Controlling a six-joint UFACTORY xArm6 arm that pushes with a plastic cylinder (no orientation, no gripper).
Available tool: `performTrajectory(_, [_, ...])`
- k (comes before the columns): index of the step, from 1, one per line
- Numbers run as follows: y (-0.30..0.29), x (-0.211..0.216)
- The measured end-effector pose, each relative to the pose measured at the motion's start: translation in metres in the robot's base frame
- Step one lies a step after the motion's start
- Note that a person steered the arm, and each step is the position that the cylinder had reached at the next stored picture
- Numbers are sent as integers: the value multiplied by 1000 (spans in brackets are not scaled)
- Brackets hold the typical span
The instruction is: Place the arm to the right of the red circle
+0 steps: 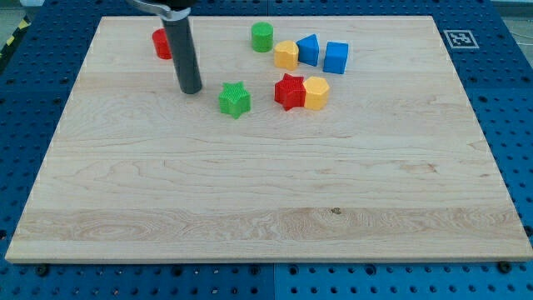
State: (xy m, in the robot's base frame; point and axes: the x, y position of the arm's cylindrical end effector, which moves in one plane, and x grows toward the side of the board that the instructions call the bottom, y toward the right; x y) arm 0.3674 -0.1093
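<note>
One red circle block [161, 43] sits up-left of my tip [191, 90]; my hand, a bare rod, holds nothing. Sliding up carelessly could nudge it across the wooden desk [266, 208].

Pale wooden board [266, 200] on blue perforated table [508, 100]; even light.

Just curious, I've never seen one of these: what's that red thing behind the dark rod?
A red circle block near the board's top left. The rod covers its right part, so only its left shows. My tip rests lower, left of the green star.
</note>
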Motion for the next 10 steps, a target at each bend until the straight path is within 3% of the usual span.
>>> performTrajectory(2, [12, -17])
performTrajectory(5, [6, -101])
performTrajectory(6, [6, -108])
performTrajectory(8, [0, -105])
performTrajectory(9, [10, -57])
performTrajectory(10, [10, -52])
